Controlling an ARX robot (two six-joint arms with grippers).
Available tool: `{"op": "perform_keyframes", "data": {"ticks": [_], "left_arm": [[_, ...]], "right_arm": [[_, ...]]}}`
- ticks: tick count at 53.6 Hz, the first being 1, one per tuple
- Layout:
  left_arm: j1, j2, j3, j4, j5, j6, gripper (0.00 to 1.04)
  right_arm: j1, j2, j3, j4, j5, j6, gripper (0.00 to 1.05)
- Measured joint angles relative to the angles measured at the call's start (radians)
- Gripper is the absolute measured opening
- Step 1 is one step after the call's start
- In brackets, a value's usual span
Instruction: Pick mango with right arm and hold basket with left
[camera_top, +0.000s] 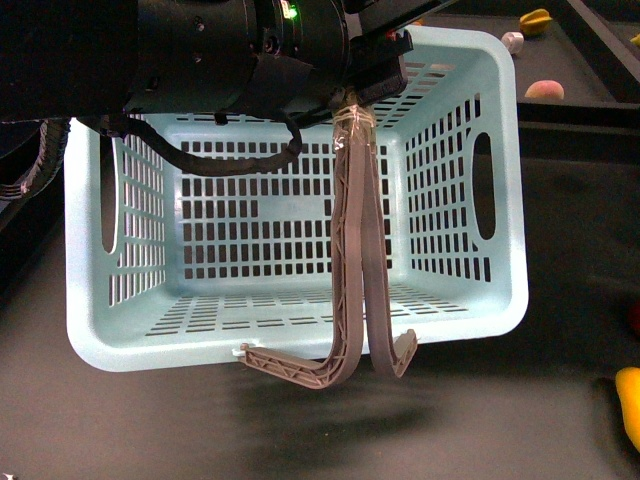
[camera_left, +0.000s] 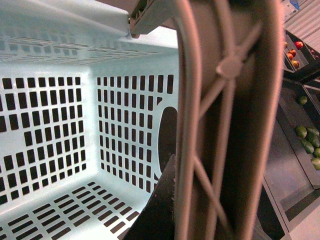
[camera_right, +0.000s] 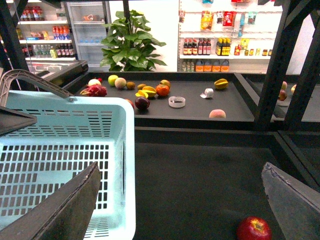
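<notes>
The light-blue slotted basket (camera_top: 290, 200) hangs tipped with its open side towards the front camera, above the dark table. My left gripper (camera_top: 368, 92) is shut on its two grey-brown swing handles (camera_top: 352, 250) at the top. In the left wrist view the gripper (camera_left: 192, 215) clamps the handle (camera_left: 225, 125), with the basket's inside (camera_left: 60, 125) behind it. My right gripper (camera_right: 181, 167) is open and empty, with the basket (camera_right: 65, 145) beside one finger. A smooth yellow-orange fruit (camera_top: 630, 400) that looks like the mango is cut by the front view's right edge.
A red apple (camera_right: 254, 229) lies on the dark table near one right finger. A raised back shelf (camera_right: 190, 107) holds several fruits: a starfruit (camera_right: 221, 83), a peach (camera_right: 217, 114), an orange (camera_right: 162, 90) and a tape roll (camera_right: 176, 102). Black frame posts (camera_right: 272, 70) stand to its right.
</notes>
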Motion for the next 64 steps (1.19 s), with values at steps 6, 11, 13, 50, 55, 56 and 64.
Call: {"op": "perform_keyframes", "data": {"ticks": [6, 11, 13, 50, 55, 56, 64], "left_arm": [[0.0, 0.0, 0.0, 0.0, 0.002, 0.0, 0.06], [0.0, 0.0, 0.0, 0.0, 0.002, 0.0, 0.06], [0.0, 0.0, 0.0, 0.0, 0.001, 0.0, 0.06], [0.0, 0.0, 0.0, 0.0, 0.0, 0.0, 0.06], [0.0, 0.0, 0.0, 0.0, 0.0, 0.0, 0.06], [0.0, 0.0, 0.0, 0.0, 0.0, 0.0, 0.06], [0.0, 0.0, 0.0, 0.0, 0.0, 0.0, 0.06]], "right_arm": [[0.0, 0.0, 0.0, 0.0, 0.0, 0.0, 0.96], [0.0, 0.0, 0.0, 0.0, 0.0, 0.0, 0.96], [0.0, 0.0, 0.0, 0.0, 0.0, 0.0, 0.96], [0.0, 0.0, 0.0, 0.0, 0.0, 0.0, 0.96], [0.01, 0.008, 0.005, -0.021, 0.033, 0.02, 0.96], [0.016, 0.018, 0.013, -0.047, 0.062, 0.037, 0.96], [-0.02, 0.164, 0.024, 0.005, 0.055, 0.123, 0.96]]}}
